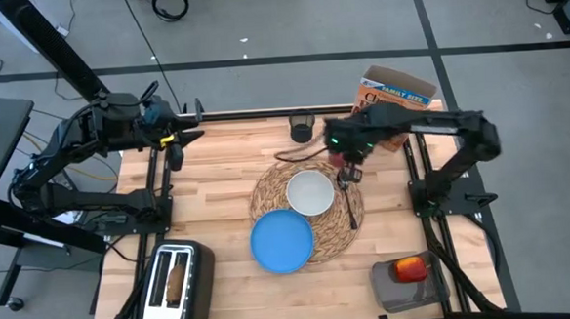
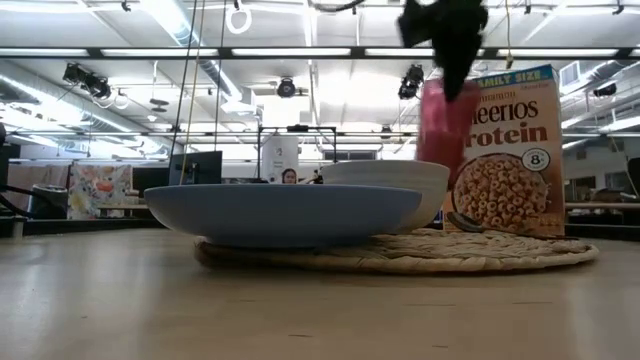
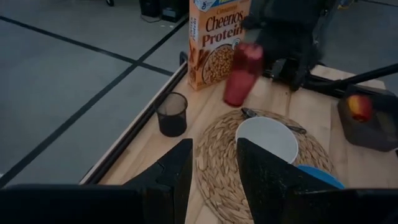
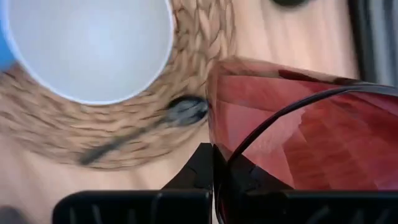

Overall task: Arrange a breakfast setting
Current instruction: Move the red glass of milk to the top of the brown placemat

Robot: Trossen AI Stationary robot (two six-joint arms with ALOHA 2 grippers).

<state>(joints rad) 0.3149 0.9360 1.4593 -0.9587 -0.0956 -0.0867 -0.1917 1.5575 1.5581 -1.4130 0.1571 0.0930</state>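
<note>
My right gripper (image 1: pixel 345 164) is shut on the red cup (image 3: pixel 242 74) and holds it in the air over the far right edge of the round straw placemat (image 1: pixel 339 225). The white bowl (image 1: pixel 309 192) and the blue plate (image 1: pixel 281 241) rest on the mat, and the metal spoon (image 1: pixel 350 207) lies on its right side. The orange Cheerios box (image 1: pixel 394 93) stands at the far right. The apple (image 1: pixel 409 266) sits in an open grey bin. The toast slice (image 1: pixel 178 280) stands in the toaster. My left gripper (image 3: pixel 214 168) is open and empty at the far left. My right gripper holds the red cup by its upper end (image 2: pixel 440 85), coming from above with the fingers pointing down. One dark finger (image 4: pixel 202 165) lies against the outside of the wall; where the other sits I cannot tell. The cup hangs below the fingers, slightly tilted, clear of the mat.
A small black holder cup (image 1: pixel 302 130) stands at the far edge behind the mat. The silver toaster (image 1: pixel 174 282) is at the near left. The grey bin (image 1: pixel 409 285) is at the near right. Bare wood lies left of the mat.
</note>
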